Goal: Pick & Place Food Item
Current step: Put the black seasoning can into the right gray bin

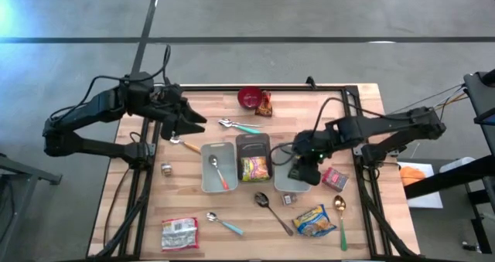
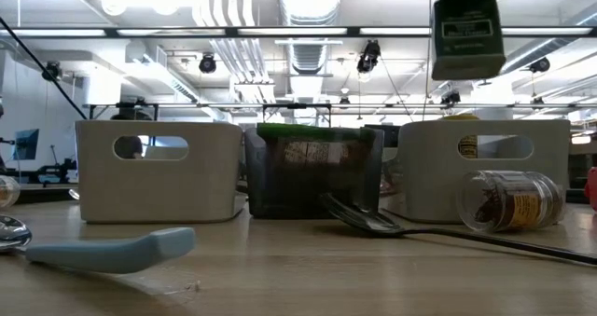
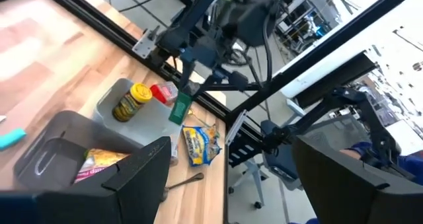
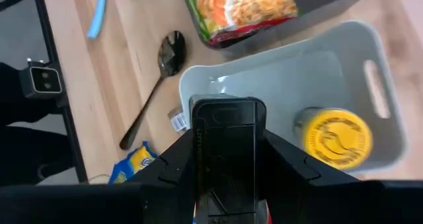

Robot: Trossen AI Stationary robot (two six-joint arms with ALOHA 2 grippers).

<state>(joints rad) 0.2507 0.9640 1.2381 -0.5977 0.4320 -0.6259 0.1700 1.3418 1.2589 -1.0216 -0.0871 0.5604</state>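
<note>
My right gripper [image 1: 304,171] is shut on a dark green packet [image 3: 180,108] and holds it above the light grey right bin [image 4: 277,72]. A jar with a yellow lid [image 4: 334,138] lies in that bin. The low view shows the packet [image 2: 466,34] hanging high above the bins. The dark middle bin [image 1: 254,158] holds a noodle packet [image 4: 241,6]. The left grey bin [image 1: 218,167] holds a spoon. My left gripper [image 1: 192,123] stands open over the table's far left, holding nothing. My right gripper pinches the green packet by its upper end [image 3: 185,95] between its two fingers. The fingers come from above, slanting down. The packet [image 4: 227,145] hangs below them, upright and clear of the bin.
On the table lie a yellow-blue snack bag [image 1: 315,219], a silver packet [image 1: 179,233], a pink packet [image 1: 334,178], a small jar [image 2: 508,199] on its side and several spoons. A red bowl [image 1: 249,98] stands at the far edge.
</note>
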